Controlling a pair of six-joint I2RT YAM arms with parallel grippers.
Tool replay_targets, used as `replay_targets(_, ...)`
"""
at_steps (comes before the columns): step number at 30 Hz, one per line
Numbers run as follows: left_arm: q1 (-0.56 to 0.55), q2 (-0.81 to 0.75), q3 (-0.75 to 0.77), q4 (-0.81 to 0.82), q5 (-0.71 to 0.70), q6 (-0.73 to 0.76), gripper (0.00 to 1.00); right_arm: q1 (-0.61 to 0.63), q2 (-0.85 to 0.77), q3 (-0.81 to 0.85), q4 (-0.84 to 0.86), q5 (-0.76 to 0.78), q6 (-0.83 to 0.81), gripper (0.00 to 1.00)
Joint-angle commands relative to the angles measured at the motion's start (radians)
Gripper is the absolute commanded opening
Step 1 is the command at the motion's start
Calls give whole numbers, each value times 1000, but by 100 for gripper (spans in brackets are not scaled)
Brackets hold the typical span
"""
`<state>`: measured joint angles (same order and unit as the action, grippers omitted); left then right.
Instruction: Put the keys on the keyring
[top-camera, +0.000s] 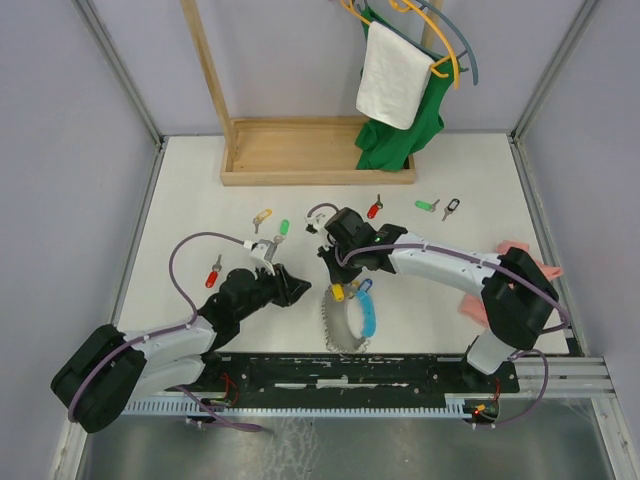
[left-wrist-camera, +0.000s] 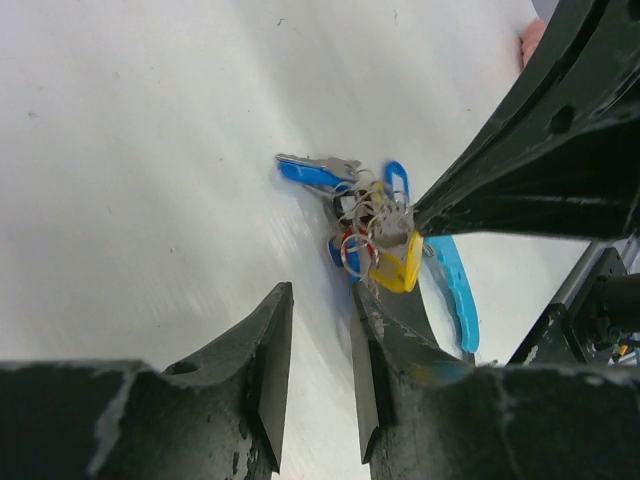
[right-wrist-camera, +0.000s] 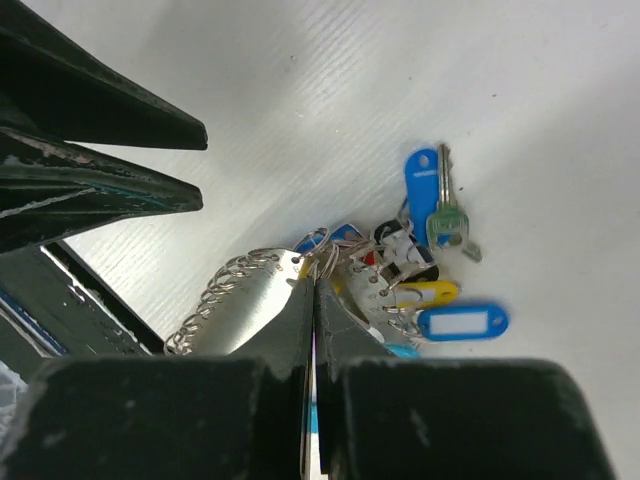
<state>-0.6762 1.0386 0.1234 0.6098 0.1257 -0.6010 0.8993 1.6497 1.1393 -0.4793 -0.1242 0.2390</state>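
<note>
The keyring (top-camera: 348, 320) lies on the table in front of the arms, a grey coil on its left and a light-blue tube (left-wrist-camera: 456, 292) on its right. Its bunch of tagged keys (top-camera: 346, 292) (right-wrist-camera: 420, 275) (left-wrist-camera: 375, 232) sits at the far end. My right gripper (top-camera: 333, 272) (right-wrist-camera: 315, 285) is shut, its tips right over the ring where the coil (right-wrist-camera: 235, 300) meets the bunch; whether it pinches anything does not show. My left gripper (top-camera: 303, 290) (left-wrist-camera: 320, 295) is open and holds nothing, just left of the bunch. Loose keys lie farther back: yellow (top-camera: 262, 217), green (top-camera: 283, 228), red (top-camera: 212, 275).
More loose keys lie behind the right arm: red (top-camera: 374, 208), green (top-camera: 427, 205), black (top-camera: 452, 208). A wooden rack (top-camera: 318, 150) stands at the back with a white towel (top-camera: 393, 75) and a green cloth on hangers. A pink object (top-camera: 470, 306) lies under the right arm.
</note>
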Motion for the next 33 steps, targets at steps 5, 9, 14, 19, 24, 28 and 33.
replay_targets(5, -3, 48, 43, 110, 95, 128, 38, -27, -64, 64, -42, -64, -86, 1)
replay_targets(9, -2, 108, 71, 162, 163, 159, 39, -27, -78, 64, -35, -83, -118, 1)
replay_targets(14, -2, 106, 79, 249, 180, 248, 40, -32, -136, 82, -63, -104, -271, 1)
replay_targets(19, -2, 91, 92, 315, 220, 380, 40, -47, -186, 105, -117, -150, -414, 1)
replay_targets(24, -2, 84, 78, 427, 272, 503, 39, -51, -240, 120, -161, -205, -555, 1)
replay_targets(28, -2, 62, 88, 473, 342, 570, 39, -51, -274, 127, -190, -263, -667, 1)
replay_targets(33, -1, 60, 119, 482, 457, 641, 38, -51, -304, 120, -204, -337, -795, 1)
